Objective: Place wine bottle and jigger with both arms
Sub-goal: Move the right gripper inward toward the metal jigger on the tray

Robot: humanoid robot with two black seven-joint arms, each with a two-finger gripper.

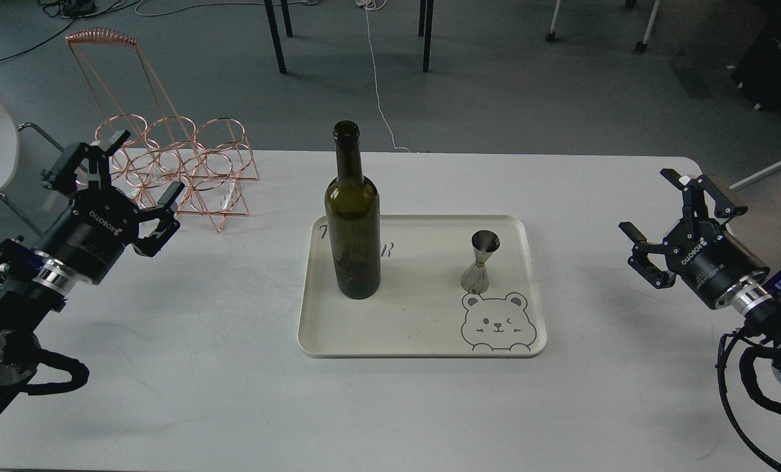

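A tall dark green wine bottle (353, 216) stands upright on the left part of a cream tray (423, 328) at the table's middle. The small steel jigger (481, 261) stands upright on the tray's right part, just above a printed bear. My left gripper (143, 172) hovers at the table's left side, open and holding nothing, well apart from the bottle. My right gripper (658, 216) hovers at the right side, open and holding nothing, well apart from the jigger.
A copper wire bottle rack (181, 164) stands at the back left of the white table (233, 393), just behind my left gripper. Chair and table legs (279, 33) stand on the floor beyond the far edge.
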